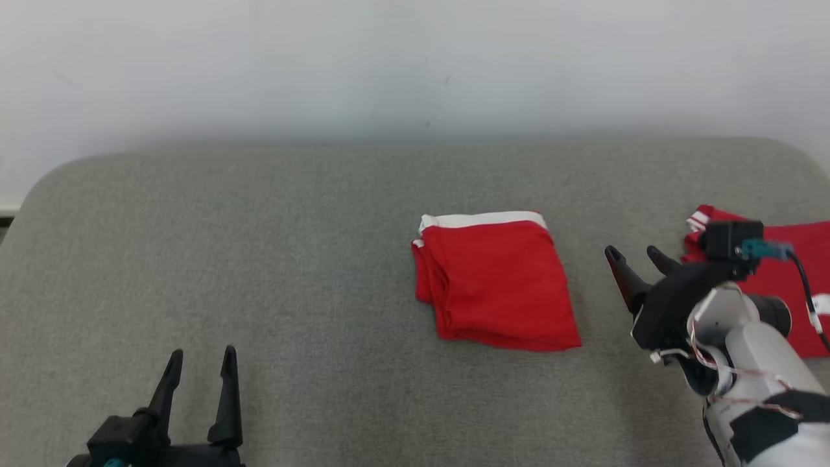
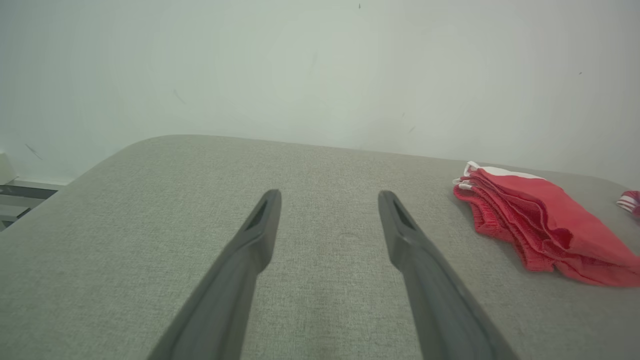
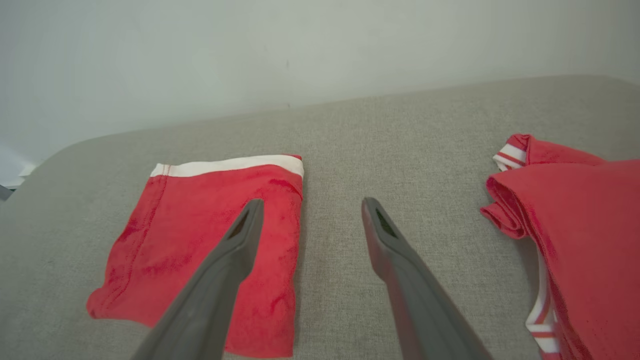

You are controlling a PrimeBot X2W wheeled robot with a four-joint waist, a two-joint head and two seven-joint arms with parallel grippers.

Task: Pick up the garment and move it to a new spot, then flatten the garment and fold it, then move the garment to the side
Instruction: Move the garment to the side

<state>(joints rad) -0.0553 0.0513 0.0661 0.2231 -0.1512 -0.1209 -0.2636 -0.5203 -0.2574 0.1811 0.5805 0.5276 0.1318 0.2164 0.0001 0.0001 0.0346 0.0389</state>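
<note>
Hovering left gripper (image 1: 202, 353): at 7 o'clock of the head view, low over the grey cushion (image 1: 292, 259), jaws wide, holding nothing.
Right gripper (image 1: 631, 251): at 3 o'clock, jaws wide too, nothing held, tips aimed toward 11.
Folded garment (image 1: 496, 285): red, mid-cushion, apart from both grippers; looks already folded, so my guess is the move to the side is the step left.
Key relation: garment lies near the right gripper at its 9 o'clock, and well apart from the left gripper at its 2. Right arm is nearer.
Long axis: roughly 12 to 6, near end drifting to 5; white band on the 12 edge.
Second red garment (image 1: 817, 259): at 3 o'clock edge, behind the right arm, striped trim.
Wall (image 1: 389, 65): plain, at 12.
Writing: no brand, label or text readable.
</note>
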